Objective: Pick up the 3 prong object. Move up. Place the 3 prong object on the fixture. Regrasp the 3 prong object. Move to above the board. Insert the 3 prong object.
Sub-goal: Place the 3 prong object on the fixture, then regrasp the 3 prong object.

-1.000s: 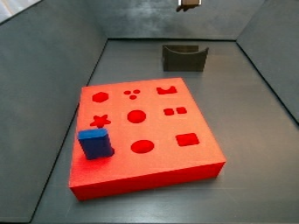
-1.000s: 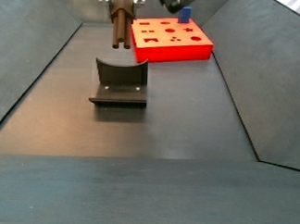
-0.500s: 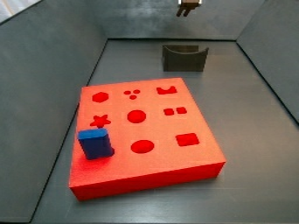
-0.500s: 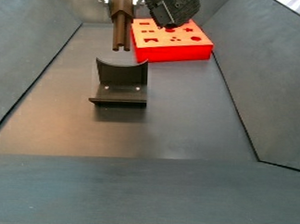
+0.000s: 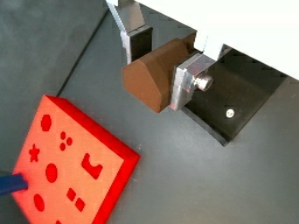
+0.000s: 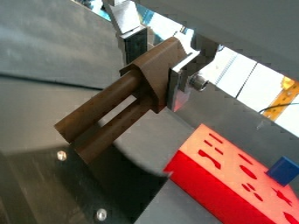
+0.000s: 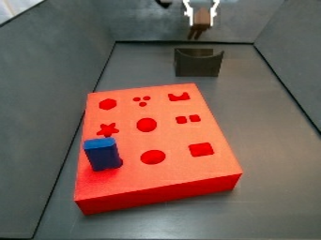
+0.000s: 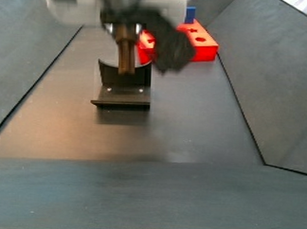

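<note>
My gripper (image 5: 158,59) is shut on the 3 prong object (image 5: 152,79), a brown wood-coloured piece clamped between the two silver fingers. In a wrist view its prongs (image 6: 105,122) point away from the jaws toward the fixture's base plate (image 6: 70,188). In one side view the gripper (image 7: 198,17) (image 8: 122,13) holds the piece (image 7: 197,33) (image 8: 124,51) upright over the dark fixture (image 7: 197,62) (image 8: 121,87), its lower end at the notch. I cannot tell whether they touch. The red board (image 7: 150,141) (image 8: 197,44) lies apart from it.
A blue cuboid (image 7: 101,154) stands in one hole of the board, also seen in a wrist view (image 6: 284,169). Sloping grey walls (image 7: 51,56) enclose the dark floor (image 8: 155,154) on all sides.
The gripper has come down with the 3 prong object from the top of the views to just above the fixture. It looks blurred in a side view. Board and cuboid have not moved.
</note>
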You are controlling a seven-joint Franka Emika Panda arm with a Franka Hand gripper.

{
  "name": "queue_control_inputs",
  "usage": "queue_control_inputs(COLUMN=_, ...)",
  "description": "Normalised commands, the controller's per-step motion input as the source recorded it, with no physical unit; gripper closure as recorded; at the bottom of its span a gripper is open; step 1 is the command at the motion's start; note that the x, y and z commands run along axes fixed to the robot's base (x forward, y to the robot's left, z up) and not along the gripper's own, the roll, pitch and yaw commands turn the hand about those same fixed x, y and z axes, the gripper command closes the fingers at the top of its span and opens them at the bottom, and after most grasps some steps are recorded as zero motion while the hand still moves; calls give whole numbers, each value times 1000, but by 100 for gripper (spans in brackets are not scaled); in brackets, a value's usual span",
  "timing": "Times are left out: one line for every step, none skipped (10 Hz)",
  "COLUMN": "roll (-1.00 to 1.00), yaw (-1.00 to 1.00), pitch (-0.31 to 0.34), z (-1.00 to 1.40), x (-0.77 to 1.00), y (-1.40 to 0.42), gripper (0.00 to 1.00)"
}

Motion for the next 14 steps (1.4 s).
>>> queue_control_inputs(roll=-479, yaw=-158, pitch=110, z=-1000, x=165, y=144, gripper=100)
queue_control_inputs(roll=-318, yaw=-168, pitch=87, z=-1000, x=172, y=145, gripper=100)
queue_control_inputs(roll=-201, yaw=-166, pitch=50, z=-1000, x=185, y=137, gripper=100)
queue_control_inputs(roll=-173, yaw=-161, pitch=27, z=-798, x=155, y=122, gripper=100)
queue_control_inputs(roll=-165, yaw=-148, pitch=7, z=-598, x=126, y=96, gripper=100)
queue_control_inputs(roll=-135, yaw=-136, pitch=-16, z=-429, x=106, y=101, gripper=100)
queue_control_inputs(roll=-111, yaw=-121, pitch=-42, z=-327, x=81, y=145, gripper=100)
queue_control_inputs(roll=-107, yaw=-101, pitch=-50, z=-301, x=76, y=159, gripper=100)
queue_control_inputs(roll=-107, yaw=-81, pitch=-50, z=-301, x=76, y=158, gripper=100)
queue_control_inputs(roll=-107, yaw=-62, pitch=-50, z=-300, x=76, y=158, gripper=100)
queue_control_inputs(roll=0, yaw=0, pitch=0, z=0, x=0, y=0, gripper=0)
queue_control_inputs(roll=39, yaw=-71, pitch=41, z=1000, x=0, y=0, gripper=0)
queue_control_inputs(roll=49, yaw=-60, pitch=46, z=1000, x=-12, y=8, gripper=0)
queue_control_inputs(roll=53, yaw=-51, pitch=45, z=1000, x=-22, y=8, gripper=0)
